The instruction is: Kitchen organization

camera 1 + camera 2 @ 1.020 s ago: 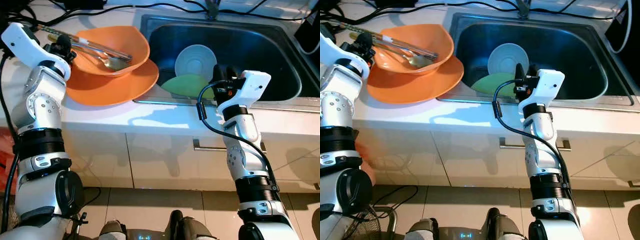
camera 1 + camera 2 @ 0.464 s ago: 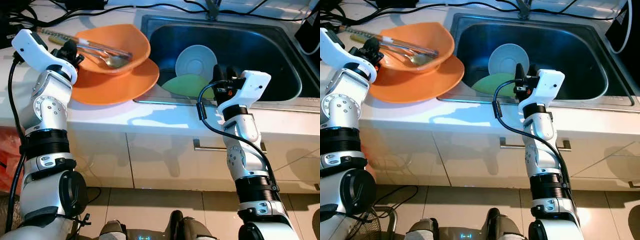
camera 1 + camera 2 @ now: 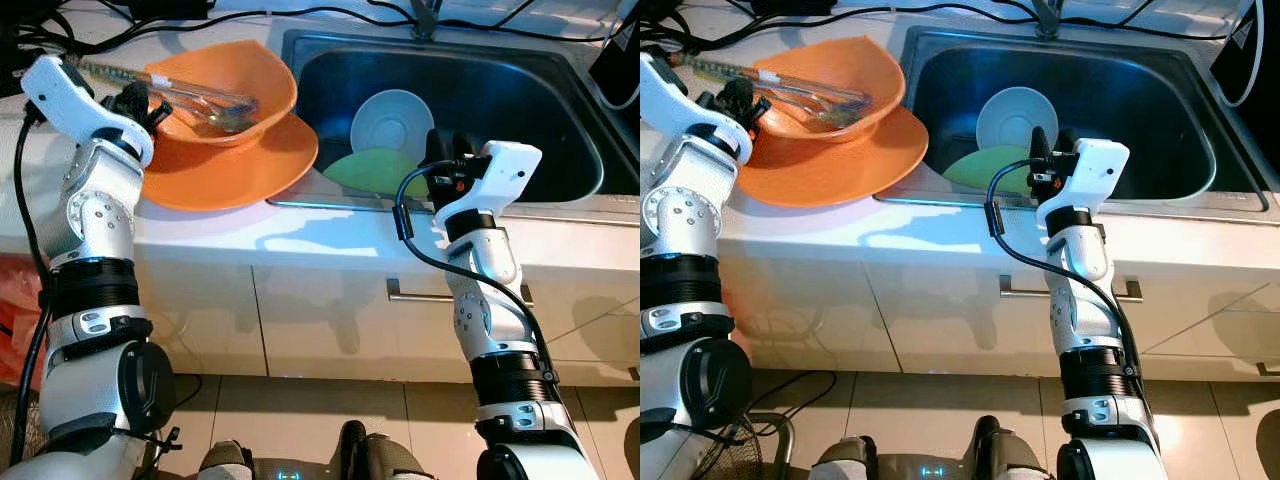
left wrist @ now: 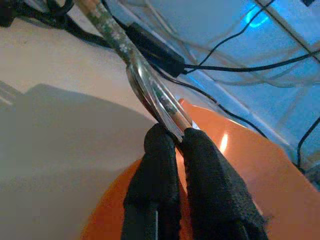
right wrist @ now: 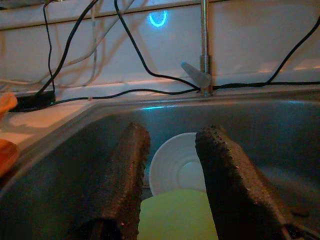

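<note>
1. A white kitchen counter (image 3: 330, 235) holds a steel sink (image 3: 560, 80) at the right.
2. Metal cutlery (image 3: 205, 100) lies in the tilted orange bowl (image 3: 225, 75), which sits on an orange plate (image 3: 240, 165) left of the sink; left gripper (image 4: 172, 140) pinches the handles.
3. A white bowl (image 3: 392, 120) and green plate (image 3: 370, 170) sit in the sink, so sorting looks barely begun.
4. The wrist view shows right gripper (image 5: 172, 170) spread, hovering over them.

White counter (image 3: 330, 240), cabinets (image 3: 320, 320), tiled floor (image 3: 300, 410).

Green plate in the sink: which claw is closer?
Right. The right claw hangs open just above the green plate; the left claw is over at the orange bowl, gripping utensils.
</note>
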Available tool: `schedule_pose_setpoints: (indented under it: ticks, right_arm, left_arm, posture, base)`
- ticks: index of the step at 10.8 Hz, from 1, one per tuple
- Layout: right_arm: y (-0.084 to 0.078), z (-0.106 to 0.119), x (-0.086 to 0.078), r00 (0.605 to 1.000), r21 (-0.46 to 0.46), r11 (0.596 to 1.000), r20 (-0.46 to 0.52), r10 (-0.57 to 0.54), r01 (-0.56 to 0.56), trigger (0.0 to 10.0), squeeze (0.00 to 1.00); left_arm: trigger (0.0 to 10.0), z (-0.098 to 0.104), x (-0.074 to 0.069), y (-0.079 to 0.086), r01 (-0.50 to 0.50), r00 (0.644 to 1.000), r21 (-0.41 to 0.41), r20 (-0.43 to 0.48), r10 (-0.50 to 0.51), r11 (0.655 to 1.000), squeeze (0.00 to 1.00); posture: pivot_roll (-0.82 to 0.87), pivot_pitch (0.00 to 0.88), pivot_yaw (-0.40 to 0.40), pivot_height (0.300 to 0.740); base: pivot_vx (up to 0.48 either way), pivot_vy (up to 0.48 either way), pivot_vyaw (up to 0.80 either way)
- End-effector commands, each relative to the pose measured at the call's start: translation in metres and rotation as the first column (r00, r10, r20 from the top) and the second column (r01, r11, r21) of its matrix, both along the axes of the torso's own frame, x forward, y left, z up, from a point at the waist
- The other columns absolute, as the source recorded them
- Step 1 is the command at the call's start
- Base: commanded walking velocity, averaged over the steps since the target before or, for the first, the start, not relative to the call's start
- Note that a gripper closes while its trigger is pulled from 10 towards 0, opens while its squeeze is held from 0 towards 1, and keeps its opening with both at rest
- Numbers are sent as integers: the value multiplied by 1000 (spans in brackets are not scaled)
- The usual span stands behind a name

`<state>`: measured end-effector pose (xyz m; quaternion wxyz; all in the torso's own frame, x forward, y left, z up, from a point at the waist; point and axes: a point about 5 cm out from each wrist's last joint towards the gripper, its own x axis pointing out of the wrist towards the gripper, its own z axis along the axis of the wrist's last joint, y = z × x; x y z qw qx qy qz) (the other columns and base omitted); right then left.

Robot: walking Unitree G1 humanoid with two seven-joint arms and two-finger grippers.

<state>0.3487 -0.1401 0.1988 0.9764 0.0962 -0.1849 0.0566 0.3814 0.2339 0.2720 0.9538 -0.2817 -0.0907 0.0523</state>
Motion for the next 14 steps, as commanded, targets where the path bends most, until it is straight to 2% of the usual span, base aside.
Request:
schedule_pose_setpoints:
  ticks: [1, 3, 4, 7, 9, 10, 11, 13, 14]
  right_arm:
    - [-1, 1, 1, 1000, -2, 1000, -2, 1, -1, 10000, 0]
    - [-1, 1, 2, 1000, -2, 1000, -2, 1, -1, 10000, 0]
    - [0, 1, 2, 1000, -2, 1000, -2, 1, -1, 10000, 0]
    - [0, 1, 2, 1000, -2, 1000, -1, 2, -2, 10000, 0]
    - [0, 1, 3, 1000, -1, 1000, -1, 3, -3, 10000, 0]
    - [0, 1, 3, 1000, 0, 1000, 0, 4, -4, 10000, 0]
    - [0, 1, 3, 1000, 0, 1000, -1, 3, -3, 10000, 0]
    - [1, 1, 3, 1000, 1, 1000, -1, 3, -3, 10000, 0]
    - [1, 1, 3, 1000, 0, 1000, -1, 2, -2, 10000, 0]
  left_arm:
    - [0, 6, 0, -5, 19, 1000, 40, 10, -20, 999, 0]
    - [0, 20, -4, -15, 74, 995, 89, 56, -79, 993, 0]
    - [0, 31, -8, -24, 114, 988, 140, 93, -127, 984, 0]
    - [0, 46, -15, -28, 124, 978, 188, 143, -152, 974, 0]
    - [0, 59, -21, -28, 110, 967, 200, 206, -152, 974, 0]
    - [0, 73, -28, -31, 116, 936, 177, 309, -167, 977, 0]
    - [0, 80, -33, -35, 134, 911, 176, 365, -191, 975, 0]
    - [0, 81, -37, -40, 169, 881, 151, 420, -218, 974, 0]
    - [10000, 79, -38, -40, 169, 874, 128, 438, -209, 977, 0]
  posture:
    - [119, 186, -59, 740]
    - [122, 182, -58, 740]
    - [123, 180, -58, 740]
    - [126, 176, -58, 740]
    - [128, 169, -57, 740]
    - [128, 170, -58, 740]
    - [128, 173, -58, 740]
    - [126, 177, -56, 740]
    - [124, 177, -56, 740]
  base:
    - [0, 0, 0]
    - [0, 0, 0]
    - [0, 0, 0]
    - [0, 0, 0]
    - [0, 0, 0]
    - [0, 0, 0]
    - [0, 0, 0]
    - [0, 0, 0]
    - [0, 0, 0]
